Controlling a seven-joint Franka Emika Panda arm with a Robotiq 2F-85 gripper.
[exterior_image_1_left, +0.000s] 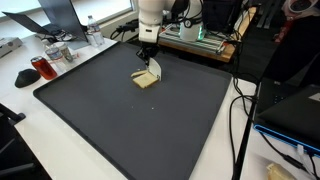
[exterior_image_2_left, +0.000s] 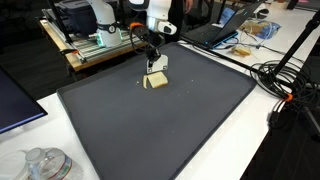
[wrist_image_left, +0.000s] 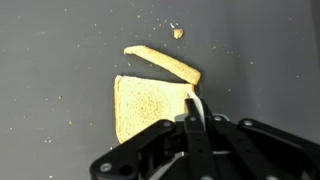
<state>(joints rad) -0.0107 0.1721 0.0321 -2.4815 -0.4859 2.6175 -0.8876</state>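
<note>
A slice of toast bread (wrist_image_left: 145, 105) lies flat on the dark mat (wrist_image_left: 50, 60). It shows near the mat's far edge in both exterior views (exterior_image_1_left: 143, 81) (exterior_image_2_left: 153, 84). My gripper (wrist_image_left: 194, 110) is shut on a thin white piece (wrist_image_left: 165, 63), pinching its edge. This piece stands tilted on edge over the flat slice, and its lower edge seems to rest on it. In both exterior views the gripper (exterior_image_1_left: 152, 62) (exterior_image_2_left: 155, 60) points down just above the slice, with the held piece (exterior_image_1_left: 157, 69) (exterior_image_2_left: 160, 68) below its fingers. A crumb (wrist_image_left: 177, 32) lies on the mat beyond.
The large dark mat (exterior_image_1_left: 140, 130) covers a white table. A red can (exterior_image_1_left: 40, 68), a bottle (exterior_image_1_left: 93, 36) and a laptop (exterior_image_1_left: 55, 15) stand beside it. Cables (exterior_image_2_left: 283, 78) run along one side. A wooden stand with equipment (exterior_image_2_left: 95, 45) is behind the arm.
</note>
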